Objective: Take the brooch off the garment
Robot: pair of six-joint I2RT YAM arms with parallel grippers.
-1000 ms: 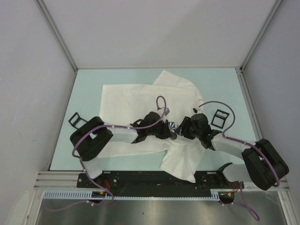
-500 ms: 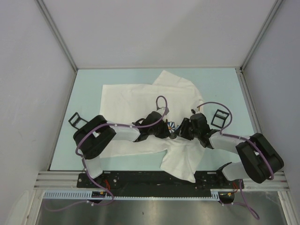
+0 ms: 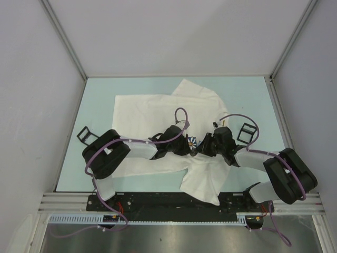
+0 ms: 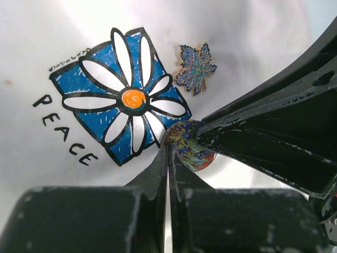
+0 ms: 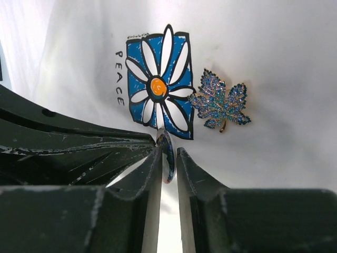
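The right claw (image 5: 169, 152) is closing on the brooch (image 5: 167, 159), edge-on, at the near corner of the flower print (image 5: 158, 87) on the shirt (image 5: 274, 47). The left claw (image 4: 168, 155), pinched nearly together beside it, may hold cloth; I cannot tell. Pull-off step, I judge: next, draw it straight out. Round, no long axis; face towards the left claw.

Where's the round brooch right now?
Right wrist view, centre: the round brooch stands edge-on between the right end effector's fingertips, just below the flower print, lower-left of the leaf brooch.
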